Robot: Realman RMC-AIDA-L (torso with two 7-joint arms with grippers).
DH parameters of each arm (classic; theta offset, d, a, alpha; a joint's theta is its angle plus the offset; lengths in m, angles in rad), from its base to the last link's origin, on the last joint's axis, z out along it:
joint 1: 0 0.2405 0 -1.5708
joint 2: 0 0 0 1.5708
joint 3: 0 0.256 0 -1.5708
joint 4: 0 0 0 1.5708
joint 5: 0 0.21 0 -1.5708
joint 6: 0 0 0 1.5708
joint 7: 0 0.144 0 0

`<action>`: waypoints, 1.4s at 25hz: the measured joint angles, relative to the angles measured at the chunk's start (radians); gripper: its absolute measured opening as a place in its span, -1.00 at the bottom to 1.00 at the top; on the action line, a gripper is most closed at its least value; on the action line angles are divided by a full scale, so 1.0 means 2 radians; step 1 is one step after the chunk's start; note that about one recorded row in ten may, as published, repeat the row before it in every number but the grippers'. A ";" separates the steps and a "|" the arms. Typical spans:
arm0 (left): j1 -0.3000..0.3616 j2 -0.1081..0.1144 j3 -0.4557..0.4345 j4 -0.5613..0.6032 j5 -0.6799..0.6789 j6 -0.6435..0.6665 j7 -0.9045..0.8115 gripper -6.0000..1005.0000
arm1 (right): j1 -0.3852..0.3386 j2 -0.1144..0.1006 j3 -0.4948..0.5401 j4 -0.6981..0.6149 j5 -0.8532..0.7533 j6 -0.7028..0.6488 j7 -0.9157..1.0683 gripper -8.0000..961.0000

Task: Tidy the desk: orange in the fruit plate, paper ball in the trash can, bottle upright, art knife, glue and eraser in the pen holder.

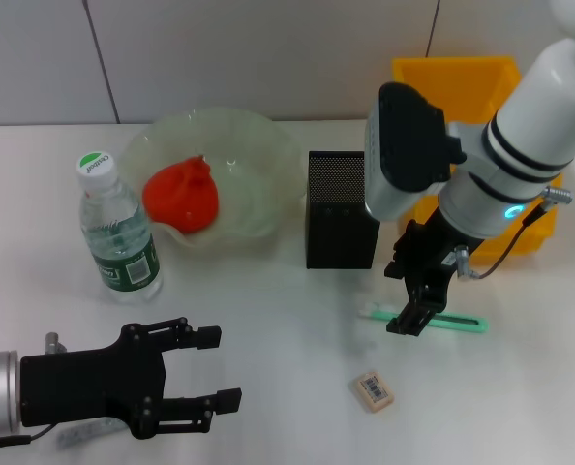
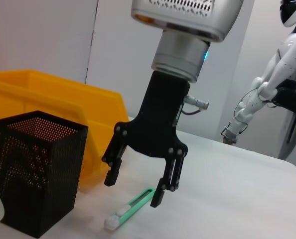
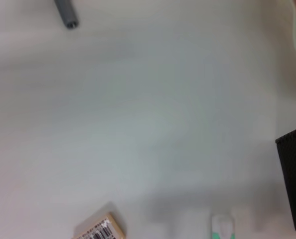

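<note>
**Right end effector poised over the art knife, fingers spread**

The right end effector (image 1: 415,308) hangs just above the art knife (image 1: 433,321), a slim green-and-white stick lying flat on the worktop (image 1: 287,387) toward its right edge, just in front of the pen holder (image 1: 338,209). In the left wrist view the two fingers stand apart, one on each side of the knife (image 2: 130,209), with nothing between them yet.

The knife looks light, stiff and thin. Because it lies flat, the fingertips would have to come right down to the worktop and close across its narrow width. The middle of the body seems the best place to take hold, so it stays balanced and does not swing when lifted. Smooth plastic may slip if pinched near one end. The pen holder is a tall black mesh box with an open top, so the knife will probably need to go in end-first.

The eraser (image 1: 375,389), a small tan block with a barcode label, lies near the front edge; it should be light and grippy. The bottle (image 1: 118,232) stands upright near the left edge, beside the fruit plate (image 1: 258,155), which holds the orange (image 1: 181,197). The left end effector (image 1: 186,378) waits at the front left corner, fingers spread and empty. A yellow bin (image 1: 462,82) sits at the far right corner.
</note>
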 joint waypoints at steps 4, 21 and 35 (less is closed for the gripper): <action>0.001 0.000 0.000 0.000 0.000 0.000 -0.001 0.61 | 0.002 0.001 -0.009 0.016 0.001 0.017 0.001 0.61; 0.004 0.001 -0.006 0.000 0.000 0.000 0.001 0.61 | 0.003 0.003 -0.039 0.045 0.016 0.068 0.003 0.29; 0.005 0.001 -0.006 0.000 0.000 0.000 0.001 0.61 | 0.003 0.003 -0.047 0.058 0.024 0.082 0.003 -0.02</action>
